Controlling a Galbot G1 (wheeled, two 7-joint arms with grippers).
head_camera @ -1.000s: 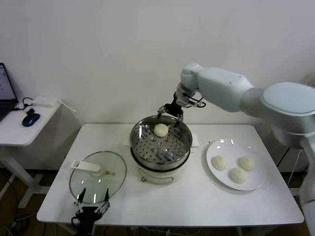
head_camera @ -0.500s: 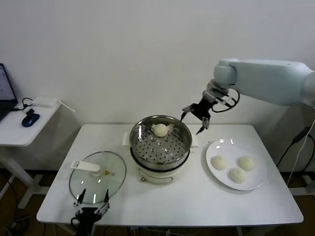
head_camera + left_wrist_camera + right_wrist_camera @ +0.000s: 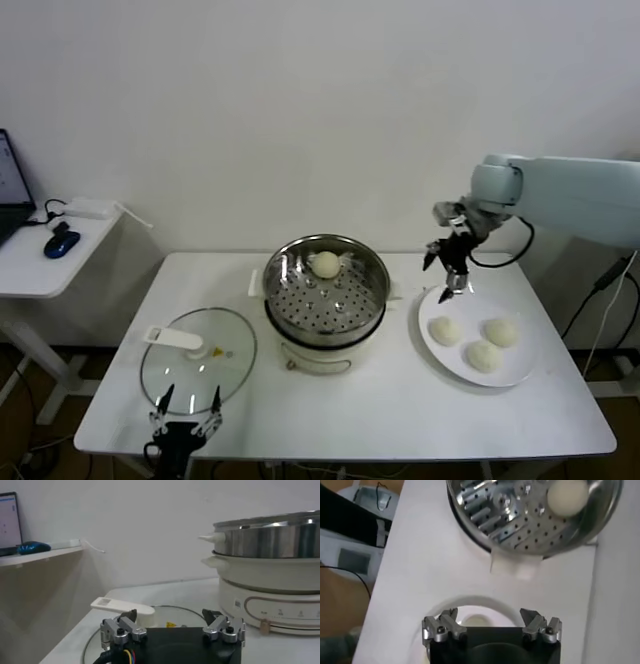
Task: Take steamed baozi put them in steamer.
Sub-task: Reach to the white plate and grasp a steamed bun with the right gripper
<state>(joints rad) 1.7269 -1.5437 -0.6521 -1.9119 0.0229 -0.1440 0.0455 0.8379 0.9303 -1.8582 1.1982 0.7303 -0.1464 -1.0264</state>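
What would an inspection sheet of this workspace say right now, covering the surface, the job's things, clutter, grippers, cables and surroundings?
Surface: white table.
Job's things: steamer holds one baozi; three baozi on the white plate.
Clutter: glass lid lying flat on the table's left.
Grippers: right gripper open, empty, above the plate's far edge; left gripper open, empty, at the near edge by the lid.
Cables: black cable at right.
Surroundings: side desk with mouse.

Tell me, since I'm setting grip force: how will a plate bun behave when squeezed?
Probably soft: the buns look smooth and puffy. Likely light. Their domed shape may let one roll on the flat plate if nudged.
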